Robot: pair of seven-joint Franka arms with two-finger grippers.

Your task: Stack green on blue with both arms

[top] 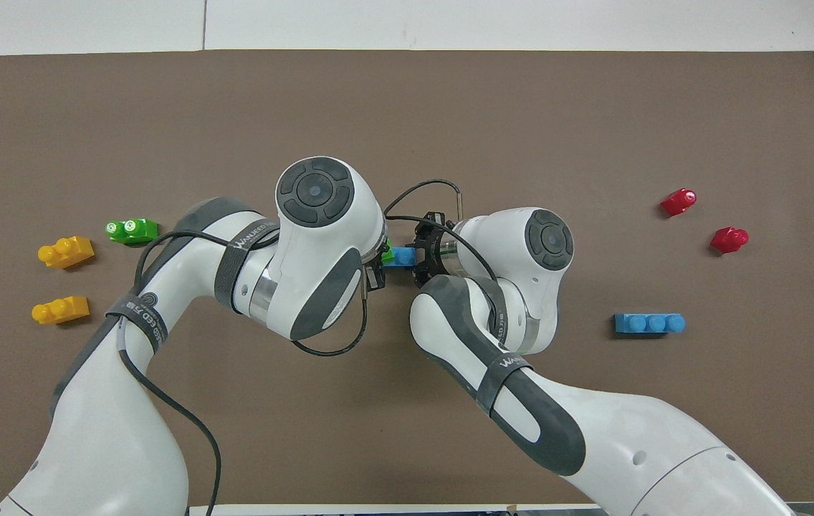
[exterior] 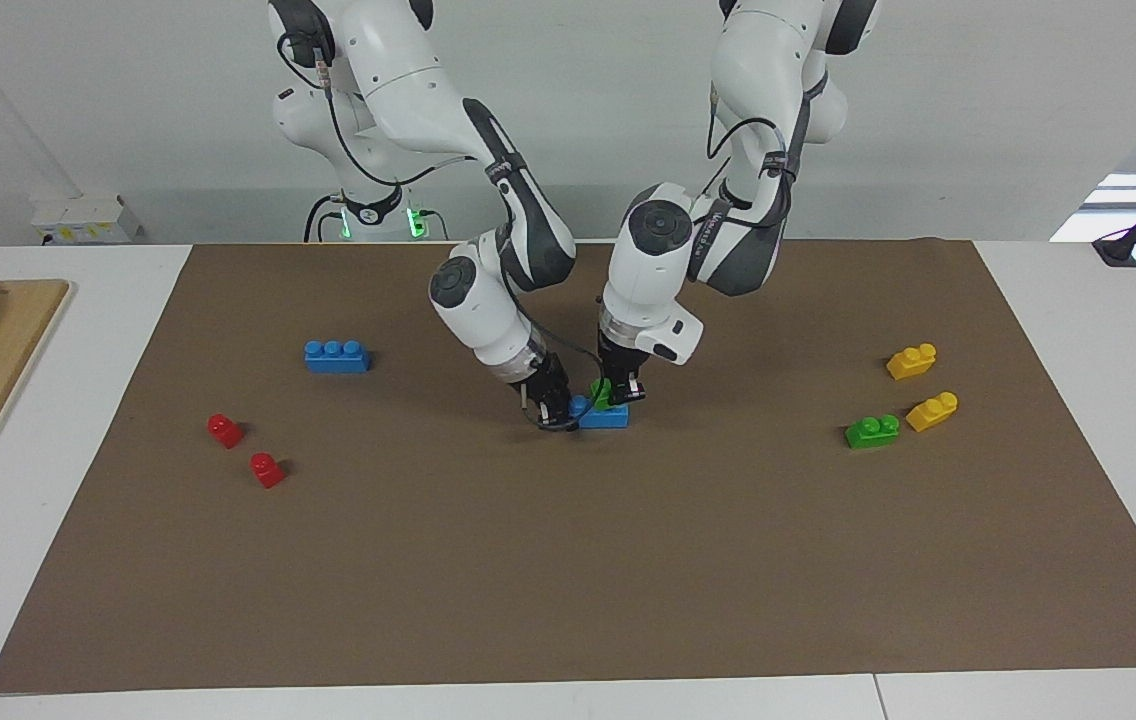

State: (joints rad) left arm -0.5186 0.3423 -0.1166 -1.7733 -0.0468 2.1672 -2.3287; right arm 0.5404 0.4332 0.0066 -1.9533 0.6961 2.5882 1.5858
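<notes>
**A:** From the facing camera, what have you got?

**B:** My left gripper (exterior: 625, 392) is clamped on the green brick (exterior: 606, 391), pressing it onto the blue brick (exterior: 604, 414) near the middle of the brown mat (exterior: 568, 560). My right gripper (exterior: 550, 408) is pinched tight on the end of that blue brick toward the right arm's end of the table, and the brick lies flat on the mat. I think the green sits a little tilted on the studs, though my fingers hide much of it.

**A:** Anything else there?

**B:** A second blue brick (exterior: 336, 356) and two red bricks (exterior: 245, 450) lie toward the right arm's end. A second green brick (exterior: 872, 431) and two yellow bricks (exterior: 922, 384) lie toward the left arm's end.

**A:** And from overhead?

**B:** My wrists cover most of it. Only a sliver of the green brick (top: 388, 252) shows, touching the blue brick (top: 400, 256) between my two grippers. The spare blue brick (top: 649, 323) lies well apart, nearer to me than the red bricks (top: 704, 220).
</notes>
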